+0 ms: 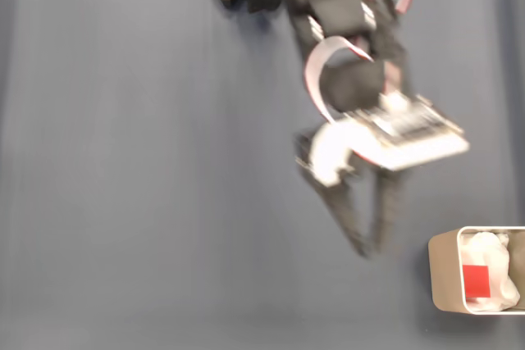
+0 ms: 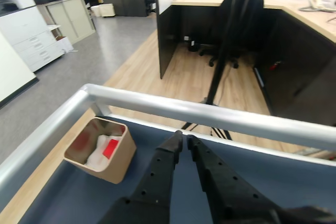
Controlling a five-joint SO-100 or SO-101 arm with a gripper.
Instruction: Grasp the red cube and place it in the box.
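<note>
In the fixed view, the left and middle of the blue table (image 1: 123,161) are seen to be covered by a plain cloth. The arm (image 1: 344,30) is seen reaching down from the top edge, blurred, its white and black wrist parts carried above the cloth. Below them the claw (image 1: 371,247) is seen with its two dark fingers drawn nearly together at the tips, and nothing is held between them. To the right of the claw, near but apart from it, the box (image 1: 439,272) is found at the lower right corner of the cloth, partly cut by the picture's edge. The red cube (image 1: 476,280) is seen lying inside the box on white padding (image 1: 492,252), just beside the left wall. In the wrist view, the box (image 2: 113,163) is seen at the left, standing on the cloth just inside the metal rail (image 2: 210,114) of the table, with the red cube (image 2: 111,147) resting tilted on the padding within it. To its right, the claw (image 2: 184,139) is seen with its fingers pressed close, a thin gap only being left at the tips, and it is pointed away from the box. The placing is judged to be done, since the cube is inside the walls and the claw is empty and clear of the rim.
</note>
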